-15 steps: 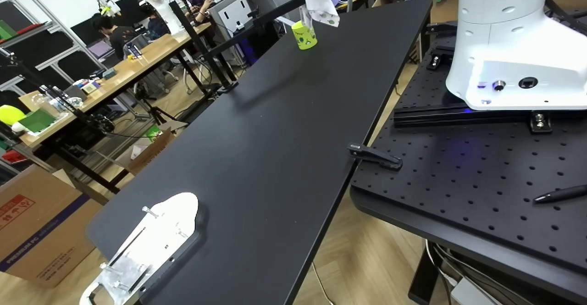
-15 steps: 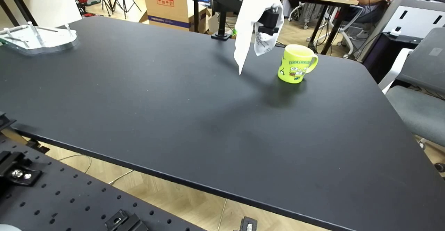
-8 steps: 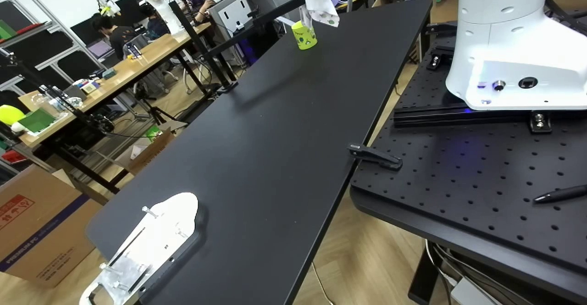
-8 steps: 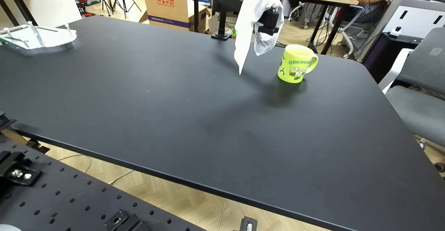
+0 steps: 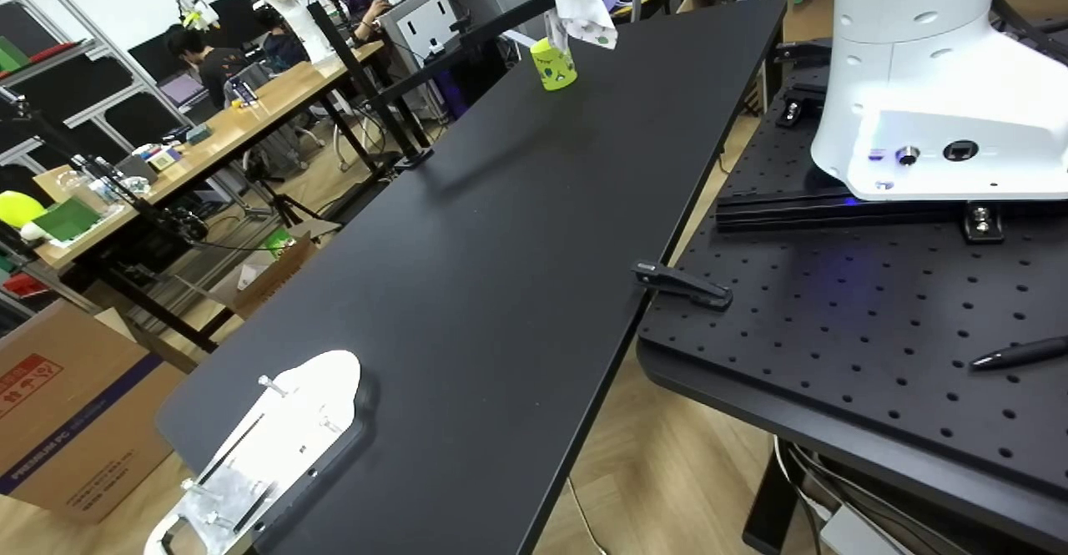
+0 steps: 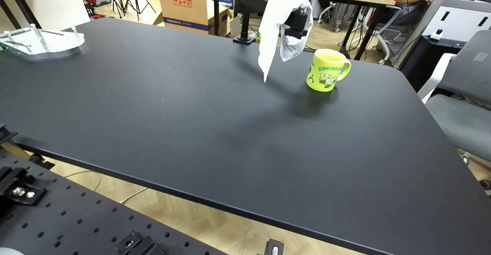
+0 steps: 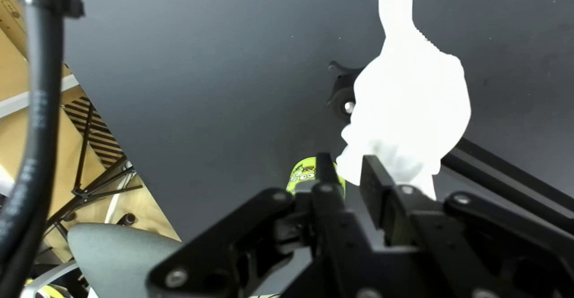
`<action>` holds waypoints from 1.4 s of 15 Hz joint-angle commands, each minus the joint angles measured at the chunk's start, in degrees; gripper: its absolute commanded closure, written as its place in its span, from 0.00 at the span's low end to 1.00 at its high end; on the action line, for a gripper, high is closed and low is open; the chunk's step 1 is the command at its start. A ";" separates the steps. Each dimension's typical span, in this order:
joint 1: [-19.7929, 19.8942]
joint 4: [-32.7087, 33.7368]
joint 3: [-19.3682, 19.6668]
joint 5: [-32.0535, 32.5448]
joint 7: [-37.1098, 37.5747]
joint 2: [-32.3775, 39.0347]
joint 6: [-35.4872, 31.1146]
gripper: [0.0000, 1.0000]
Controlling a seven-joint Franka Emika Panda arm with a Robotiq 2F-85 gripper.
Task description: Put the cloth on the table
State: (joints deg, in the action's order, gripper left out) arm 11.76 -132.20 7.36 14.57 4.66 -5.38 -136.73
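The cloth (image 6: 282, 11) hangs over a black stand (image 6: 251, 2) above the table (image 6: 184, 124), near the mug (image 6: 325, 71); the pincer (image 7: 347, 161) stands parted.

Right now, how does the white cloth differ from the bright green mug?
Colour: the cloth is mostly white, while the mug is bright yellow-green.
Pose: the cloth hangs draped over the end of a black support arm, while the mug stands upright on the table.
Shape: the cloth falls in loose folds, while the mug has a neat, rounded form.
Only the mug carries printed markings.
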 commanded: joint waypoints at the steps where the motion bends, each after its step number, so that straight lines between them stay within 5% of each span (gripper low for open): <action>1: -1.64 2.81 0.09 -1.50 -3.02 2.01 1.00 1.00; 2: -2.06 2.64 0.01 -2.06 -3.90 1.71 1.29 0.66; 3: -2.37 2.02 -0.14 -2.04 -3.67 0.84 1.65 0.71; 5: -2.97 0.62 -0.26 -2.68 -3.84 -1.02 2.07 0.66; 15: -2.90 -4.50 0.23 -4.05 -3.90 -7.48 7.35 0.00; 21: -2.63 -2.40 1.75 -4.36 -9.15 -3.11 3.87 0.00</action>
State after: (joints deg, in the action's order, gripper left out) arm 8.96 -136.36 8.19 11.16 -1.32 -10.87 -131.31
